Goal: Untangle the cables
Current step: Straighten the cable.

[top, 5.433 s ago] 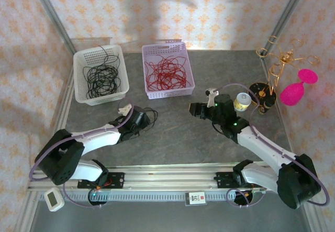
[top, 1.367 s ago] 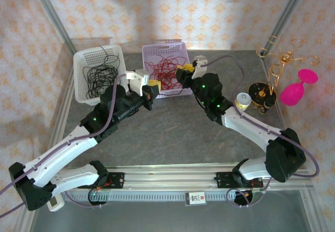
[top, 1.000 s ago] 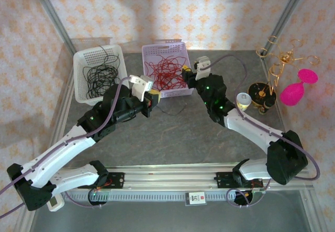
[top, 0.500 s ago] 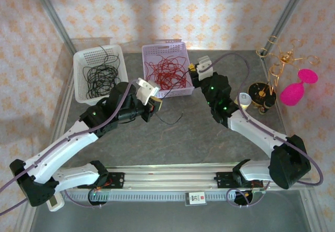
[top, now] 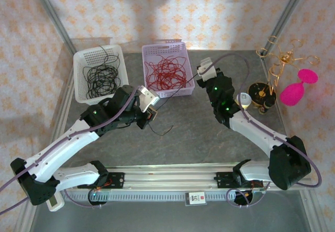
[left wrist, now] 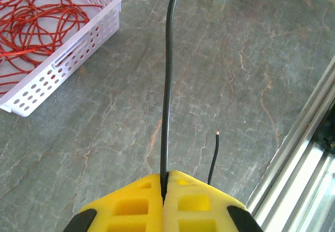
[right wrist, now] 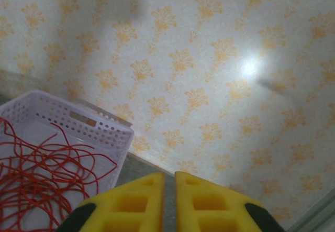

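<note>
Where the left arm leaves its base at 7 o'clock, the elbow swings out to 8 and the long forearm runs high over the surface (top: 209, 137) toward centre. The wrist is bent so the left gripper (left wrist: 164, 175) points to 3 o'clock. Its jaws are pressed together on a black cable (left wrist: 167, 85), which runs straight out from between the yellow pads and off the top of the wrist view. A short end with a bare tip stands beside the right-hand pad. From above, a thin loop trails off the gripper toward 5 o'clock; whether it touches the surface, cannot tell.

Right arm: elbow at 4 o'clock, forearm climbing toward 12, wrist cocked upward. The right gripper (right wrist: 168, 175) faces the patterned wall (right wrist: 209, 59), jaws almost meeting with a hairline slit between them and nothing seen in it.

The lilac basket (top: 164, 45) at 12 o'clock holds the red cables (top: 166, 74). The white basket (top: 97, 49) at 11 holds more black cables (top: 100, 80). A yellow can (top: 242, 100) stands at 2 o'clock.

Against half a second ago: the left gripper has pulled back toward 7 o'clock, off the lilac basket's near corner, and the cable's free end has come with it. The right gripper has tipped upward and drawn slightly toward 3 o'clock. At 1.4 s back the two grippers were closer together at that basket's front edge.
</note>
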You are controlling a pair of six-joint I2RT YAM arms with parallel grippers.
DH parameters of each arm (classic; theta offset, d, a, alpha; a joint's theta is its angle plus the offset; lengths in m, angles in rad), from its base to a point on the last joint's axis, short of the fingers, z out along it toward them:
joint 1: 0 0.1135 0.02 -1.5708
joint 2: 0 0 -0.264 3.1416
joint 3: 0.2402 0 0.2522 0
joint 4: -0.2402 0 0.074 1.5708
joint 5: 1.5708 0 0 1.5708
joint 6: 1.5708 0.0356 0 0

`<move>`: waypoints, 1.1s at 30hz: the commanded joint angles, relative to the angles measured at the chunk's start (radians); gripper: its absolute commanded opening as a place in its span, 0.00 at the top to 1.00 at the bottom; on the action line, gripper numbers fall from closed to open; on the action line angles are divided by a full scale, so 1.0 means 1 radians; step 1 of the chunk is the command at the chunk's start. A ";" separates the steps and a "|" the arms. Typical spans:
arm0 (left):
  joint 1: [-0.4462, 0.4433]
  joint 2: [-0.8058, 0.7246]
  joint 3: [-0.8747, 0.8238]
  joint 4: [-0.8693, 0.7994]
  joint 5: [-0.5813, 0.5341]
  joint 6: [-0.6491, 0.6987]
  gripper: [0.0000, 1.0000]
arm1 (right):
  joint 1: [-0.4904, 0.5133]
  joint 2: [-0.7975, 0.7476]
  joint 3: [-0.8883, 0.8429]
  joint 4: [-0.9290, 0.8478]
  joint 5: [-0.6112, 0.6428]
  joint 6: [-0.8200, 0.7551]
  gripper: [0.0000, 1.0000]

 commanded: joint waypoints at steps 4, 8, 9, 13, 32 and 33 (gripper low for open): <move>0.000 -0.006 0.028 -0.112 -0.010 0.036 1.00 | -0.024 -0.029 0.015 0.021 0.033 -0.044 1.00; 0.000 -0.005 0.022 -0.137 0.002 0.042 1.00 | -0.044 -0.039 0.011 0.024 0.028 -0.041 1.00; 0.000 -0.002 0.022 -0.150 0.003 0.044 1.00 | -0.052 -0.040 0.012 0.020 0.030 -0.042 1.00; 0.001 0.012 0.026 -0.198 0.055 0.055 1.00 | -0.100 -0.067 0.013 -0.006 0.015 -0.029 1.00; 0.059 0.120 0.198 -0.022 -0.036 -0.168 1.00 | -0.114 -0.263 -0.030 -0.360 -0.021 0.372 0.34; 0.080 0.120 0.202 -0.012 -0.040 -0.180 1.00 | -0.119 -0.261 -0.015 -0.405 -0.017 0.406 0.33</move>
